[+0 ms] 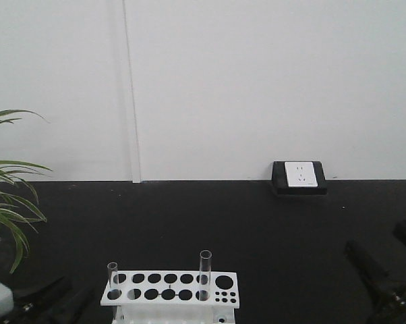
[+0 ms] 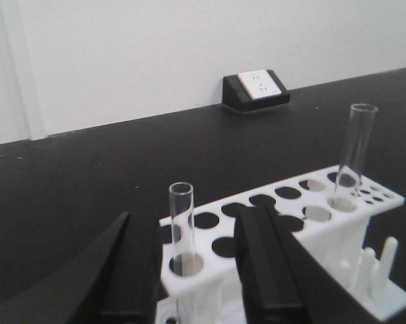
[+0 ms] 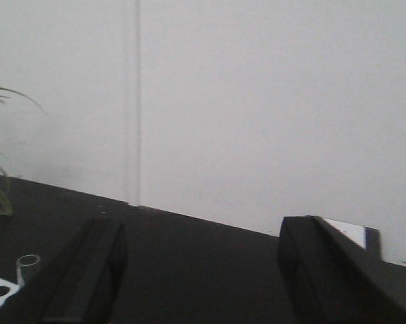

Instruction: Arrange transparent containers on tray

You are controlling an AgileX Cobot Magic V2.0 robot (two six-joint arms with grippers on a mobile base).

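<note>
A: Tubes, where?
B: Two clear ones, both upright in the white rack (image 1: 170, 289). The left test tube (image 1: 112, 278) sits in the rack's left end hole, in the row nearer the robot. The right test tube (image 1: 204, 270) is in the same row, several holes toward the right end, and sticks up higher above the top plate. Dark open holes lie between them.
A: Rack position?
B: On the black desk (image 1: 189, 223), robot side, roughly centred between the left and right edges.
A: Left tool?
B: The left tool (image 2: 197, 226) is spread. Its black fingers (image 2: 132, 270) are lined up with the left test tube but still short of it, with a gap showing on both sides, so no contact that I can see.
A: Right tool?
B: The right tool (image 3: 203, 229) is spread wide, with only desk and white wall (image 3: 257, 101) showing between its fingers. In the front view its arm is off to the rack's right, well apart.
A: Background?
B: A socket box (image 1: 300, 177) is at the desk's back edge against the wall, right of centre. Plant leaves (image 1: 7, 202) hang over the desk's left edge.
</note>
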